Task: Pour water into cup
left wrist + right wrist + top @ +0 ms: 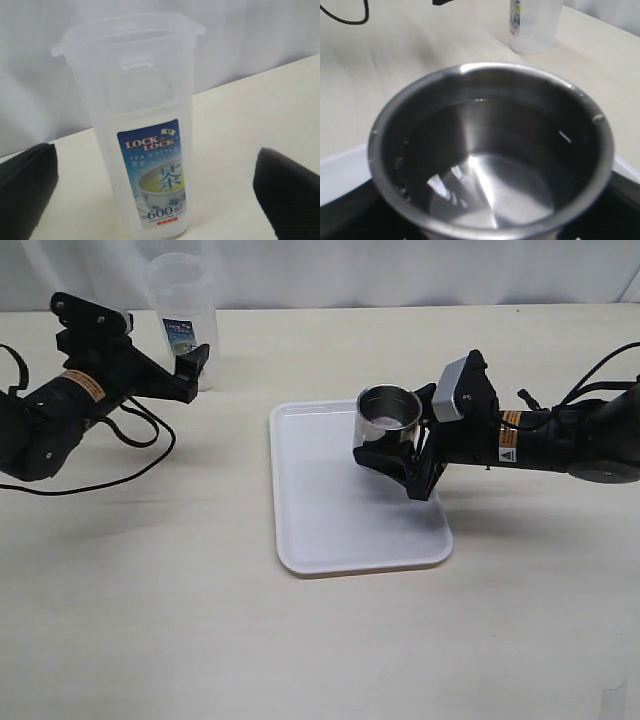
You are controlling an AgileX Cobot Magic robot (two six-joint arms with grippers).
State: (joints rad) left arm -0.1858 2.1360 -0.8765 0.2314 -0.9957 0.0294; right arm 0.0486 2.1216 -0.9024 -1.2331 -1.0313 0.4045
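The steel cup stands upright over the far right part of the white tray. My right gripper is shut on its lower body. I cannot tell whether the cup rests on the tray or hangs just above it. The right wrist view looks down into the cup. Drops cling to its inner wall, and I cannot tell clear water from the shiny bottom. My left gripper is open just in front of the translucent labelled bottle, with its fingers apart on either side of the bottle without touching it.
The bottle stands upright at the far left of the pale table, near a white backdrop. Black cables trail from the left arm across the table. The right arm lies low over the table to the right of the tray.
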